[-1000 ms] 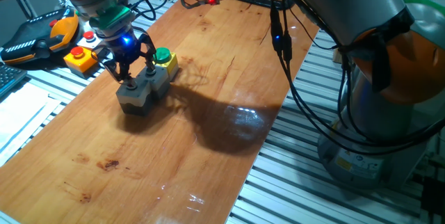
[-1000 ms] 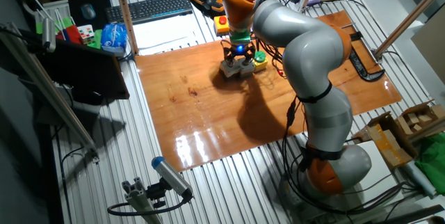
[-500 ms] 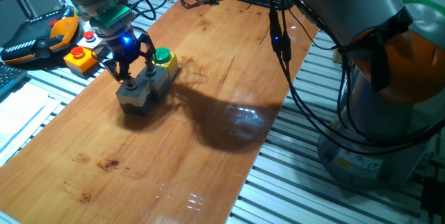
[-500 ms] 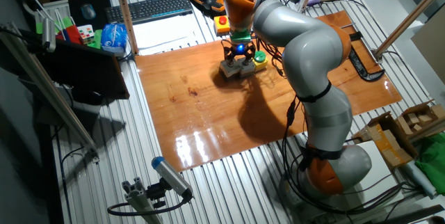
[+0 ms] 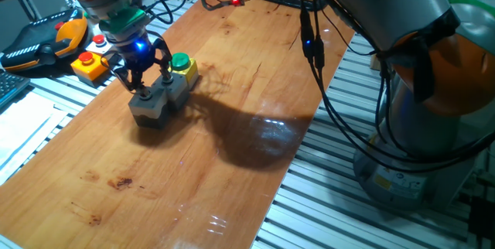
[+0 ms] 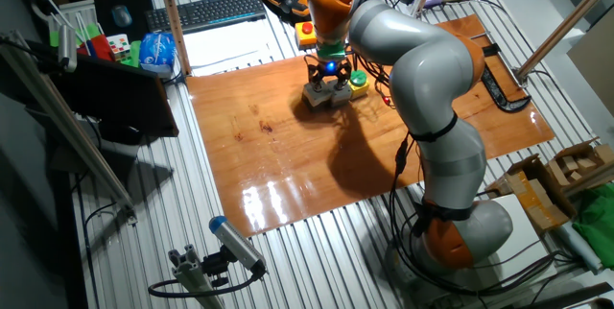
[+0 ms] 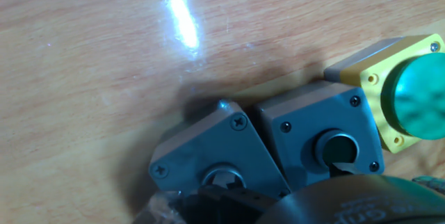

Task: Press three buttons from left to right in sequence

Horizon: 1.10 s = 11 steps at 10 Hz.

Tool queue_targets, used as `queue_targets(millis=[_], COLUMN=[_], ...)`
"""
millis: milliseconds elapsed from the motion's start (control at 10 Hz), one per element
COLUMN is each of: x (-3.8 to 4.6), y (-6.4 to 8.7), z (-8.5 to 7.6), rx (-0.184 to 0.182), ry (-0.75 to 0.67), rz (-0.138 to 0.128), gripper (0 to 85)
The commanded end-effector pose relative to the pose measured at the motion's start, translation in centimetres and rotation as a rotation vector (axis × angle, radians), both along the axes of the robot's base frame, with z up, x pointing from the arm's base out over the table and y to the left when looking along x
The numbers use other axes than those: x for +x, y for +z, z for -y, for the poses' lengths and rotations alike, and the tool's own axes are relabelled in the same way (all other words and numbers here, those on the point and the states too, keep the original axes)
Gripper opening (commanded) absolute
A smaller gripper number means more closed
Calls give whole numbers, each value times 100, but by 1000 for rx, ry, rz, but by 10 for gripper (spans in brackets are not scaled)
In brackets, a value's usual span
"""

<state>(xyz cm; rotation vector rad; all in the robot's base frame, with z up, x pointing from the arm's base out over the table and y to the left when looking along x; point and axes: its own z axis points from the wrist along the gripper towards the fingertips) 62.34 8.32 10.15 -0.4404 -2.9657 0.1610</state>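
The row of three small joined button boxes (image 5: 162,92) sits near the far left edge of the brown wooden table top (image 5: 232,125), beside the aluminium frame rails. In the hand view the first grey plastic box (image 7: 212,158) is cut off by the bottom of the picture and partly covered by the dark body of the hand, so its small button shows only as a round socket and I cannot make out its colour. The second grey box (image 7: 321,137) shows a dark round button with a little teal in it, also half covered. The yellow box with the big green round button (image 7: 407,95) runs out at the right edge. The black two-finger gripper (image 5: 142,88) stands upright over both grey boxes, and its tips seem to touch the tops of these boxes, but the fixed views are too small to be sure. The fingers are apart. A separate orange box with a big red button (image 5: 91,65) lies off the wood, behind the gripper. Compared with one second ago almost nothing differs: the gripper is at the same place over both grey boxes, and the boxes did not move.
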Motion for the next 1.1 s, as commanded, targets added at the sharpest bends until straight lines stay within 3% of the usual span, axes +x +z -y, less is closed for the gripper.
queue_targets(millis=[0, 500, 1000], x=[7, 57, -32], y=[25, 319, 445], z=[13, -39, -97], rx=[-3, -12, -10], ry=[1, -8, 12], rz=[-4, -37, -33], gripper=[683, 683, 627])
